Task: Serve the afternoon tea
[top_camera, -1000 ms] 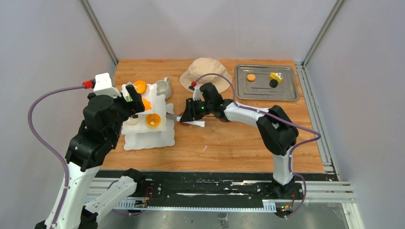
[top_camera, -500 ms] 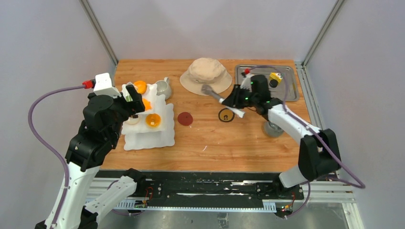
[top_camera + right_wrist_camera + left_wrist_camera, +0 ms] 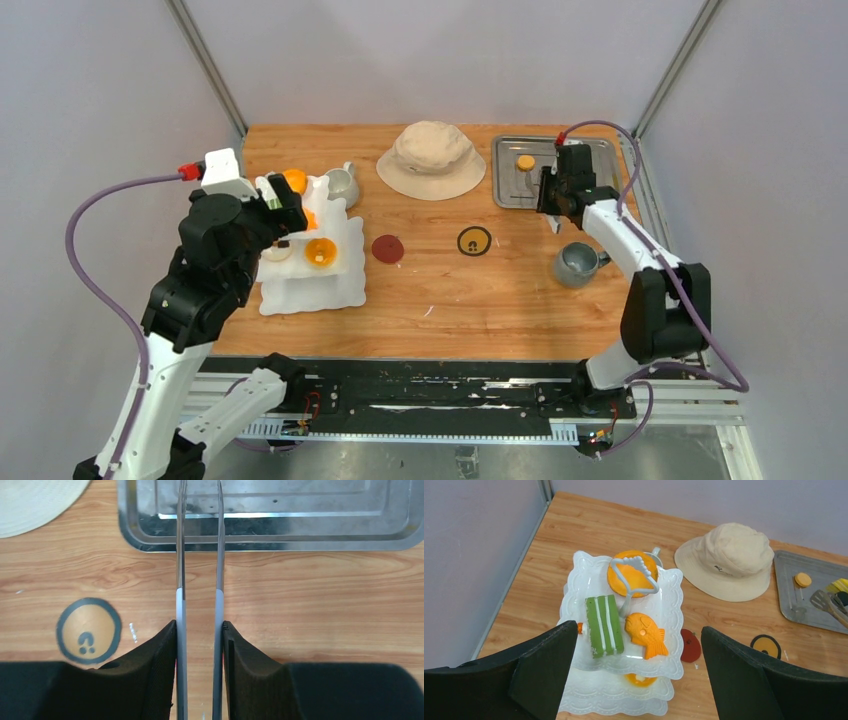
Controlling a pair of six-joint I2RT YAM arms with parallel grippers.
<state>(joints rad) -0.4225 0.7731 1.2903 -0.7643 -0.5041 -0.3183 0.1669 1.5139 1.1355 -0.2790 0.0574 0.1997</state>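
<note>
Swung across to the silver metal tray [image 3: 310, 510], right gripper [image 3: 199, 630] clamps long metal tongs [image 3: 218, 565], half-squeezed; tips could skid off that small orange pastry [image 3: 525, 162].

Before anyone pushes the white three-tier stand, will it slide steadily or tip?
It is likely to tip. The stand stacks three tiers high, so a push near the top may tilt it, while a low push seems safer. The green cake and fish pastry lie loose on the top tier and would probably slide.
</note>
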